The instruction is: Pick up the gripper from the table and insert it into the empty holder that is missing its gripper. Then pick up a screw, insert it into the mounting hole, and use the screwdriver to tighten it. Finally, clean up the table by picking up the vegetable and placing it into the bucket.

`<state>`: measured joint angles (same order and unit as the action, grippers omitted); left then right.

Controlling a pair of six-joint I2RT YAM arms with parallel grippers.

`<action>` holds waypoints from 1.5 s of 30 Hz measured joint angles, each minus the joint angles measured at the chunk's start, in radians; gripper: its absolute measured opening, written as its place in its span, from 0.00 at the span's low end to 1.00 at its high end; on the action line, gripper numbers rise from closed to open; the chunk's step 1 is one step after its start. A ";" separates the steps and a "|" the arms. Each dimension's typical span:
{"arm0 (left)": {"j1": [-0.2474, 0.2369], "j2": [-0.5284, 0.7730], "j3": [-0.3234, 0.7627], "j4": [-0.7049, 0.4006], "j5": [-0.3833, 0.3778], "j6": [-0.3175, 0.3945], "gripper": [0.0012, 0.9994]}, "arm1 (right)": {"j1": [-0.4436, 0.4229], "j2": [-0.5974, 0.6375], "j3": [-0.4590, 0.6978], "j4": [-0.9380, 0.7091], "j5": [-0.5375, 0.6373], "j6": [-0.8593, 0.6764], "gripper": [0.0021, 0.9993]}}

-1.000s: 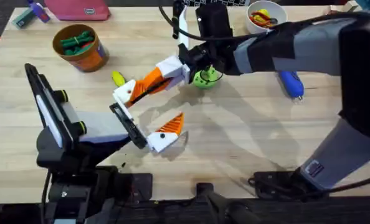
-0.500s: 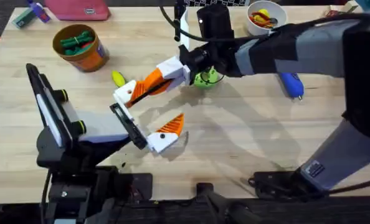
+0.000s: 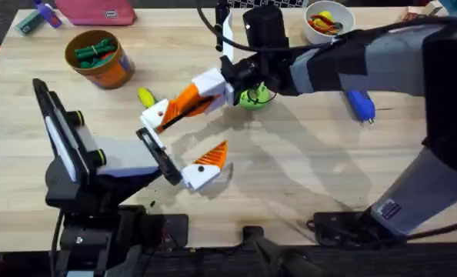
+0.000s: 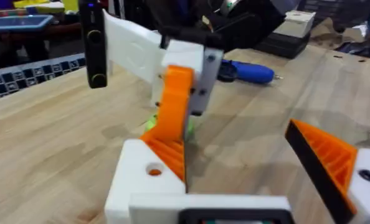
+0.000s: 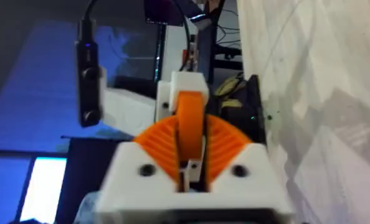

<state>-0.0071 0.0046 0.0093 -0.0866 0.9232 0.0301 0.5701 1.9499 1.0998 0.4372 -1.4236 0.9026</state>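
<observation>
Here the right gripper [image 3: 184, 104] is opening at the left gripper's finger; left gripper [image 3: 184, 146] gapes wide

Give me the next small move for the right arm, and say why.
Probably draw the right gripper back, away from the left gripper's finger. The right gripper is letting go of the wedge, whose lower end meets the white holder, so backing away comes next.

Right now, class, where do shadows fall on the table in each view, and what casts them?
Overhead: the right arm casts a broad, soft shadow on the table toward the near edge. Left wrist: a dim shadow lies on the wood beneath the orange gripper. Right wrist: faint grey patches cross the wood; their source is unclear.
</observation>
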 joint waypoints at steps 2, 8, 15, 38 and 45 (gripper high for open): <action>-0.003 0.000 0.000 -0.001 0.008 0.001 0.99 | 0.006 0.000 -0.004 -0.001 0.014 0.000 0.51; -0.003 0.000 0.000 -0.002 0.018 0.003 0.99 | 0.019 0.000 -0.007 -0.001 0.037 -0.001 0.94; -0.003 0.000 0.000 -0.002 0.023 0.003 0.99 | -0.003 -0.047 -0.015 -0.058 0.090 -0.033 0.94; -0.003 0.000 0.000 -0.003 0.024 0.003 0.99 | -0.163 -0.386 0.422 -1.478 1.163 -0.658 0.95; -0.003 0.000 0.000 -0.003 0.024 0.003 0.99 | -0.089 -0.244 0.476 -1.551 1.386 -0.660 0.91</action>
<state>-0.0097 0.0044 0.0093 -0.0895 0.9470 0.0334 0.4815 1.7059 1.5762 -1.1140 -0.0373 0.2428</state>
